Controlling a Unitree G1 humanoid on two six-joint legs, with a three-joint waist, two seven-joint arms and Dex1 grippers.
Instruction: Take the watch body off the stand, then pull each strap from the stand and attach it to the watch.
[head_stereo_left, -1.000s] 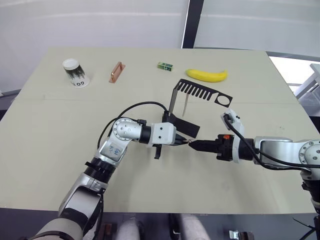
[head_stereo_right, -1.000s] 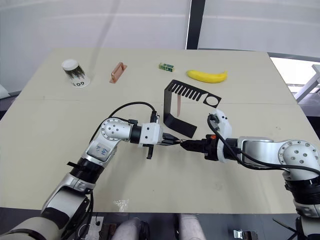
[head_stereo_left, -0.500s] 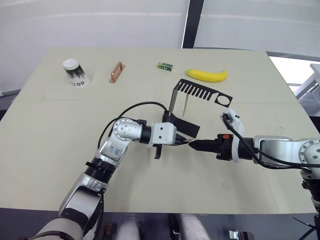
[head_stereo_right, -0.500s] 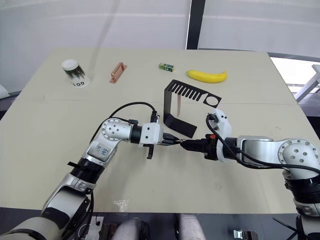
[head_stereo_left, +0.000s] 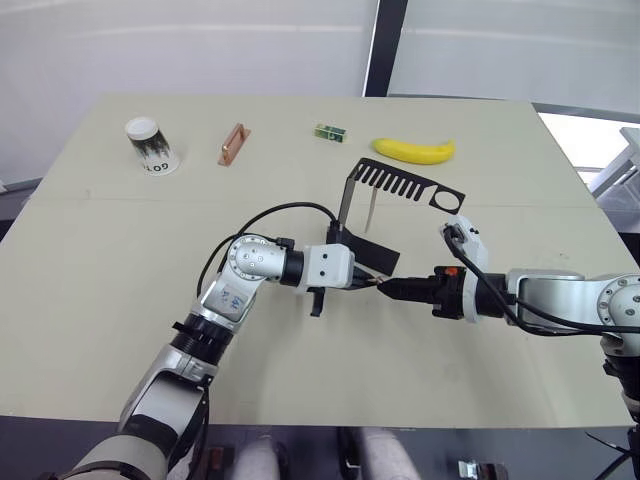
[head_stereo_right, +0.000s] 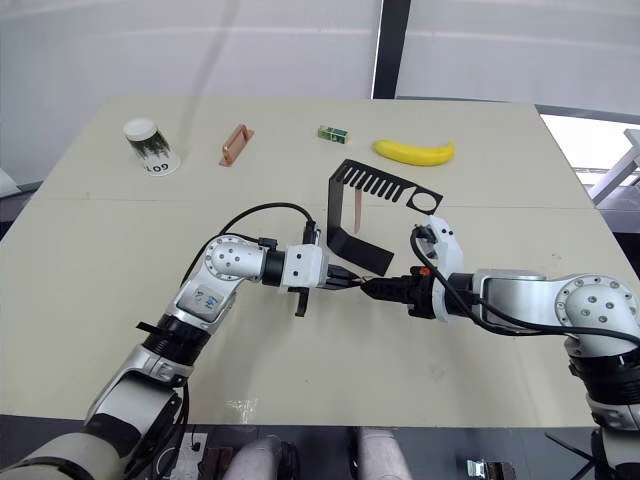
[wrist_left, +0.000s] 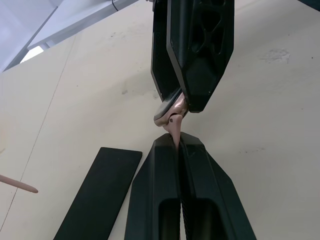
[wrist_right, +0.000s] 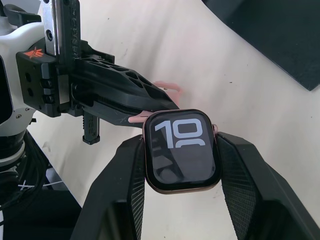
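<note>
Two robot arms meet tip to tip over a beige table (head_stereo_left: 120, 300), just in front of the stand's base. The right gripper (wrist_right: 182, 150) is clamped on the watch body (wrist_right: 182, 150), one black finger against each side of its case; the dark screen faces the wrist camera and shows large pale digits inside a copper rim. The left gripper (wrist_left: 176, 145) is closed on a pink strap (wrist_left: 174, 131), with only the strap's short end poking out beyond the fingertips. That end touches the edge of the watch body, so strap and watch are pressed together in the air between the two grippers, just off the stand's near edge.

The stand (head_stereo_left: 372, 215) sits directly behind the grippers. It is a black bent metal bracket: a flat base on the table, an upright, and a toothed arm reaching out to the right and ending in a round hole. A second pink strap (head_stereo_left: 371, 210) hangs straight down from the toothed arm, above the base.

Farther back from the stand, near the table's far edge, lie a yellow banana (head_stereo_left: 414, 151) just behind the toothed arm, a small green block (head_stereo_left: 329, 131) to the banana's left, a copper bar (head_stereo_left: 233, 143) further left, and an upturned paper cup (head_stereo_left: 152, 145) well off to the left.
</note>
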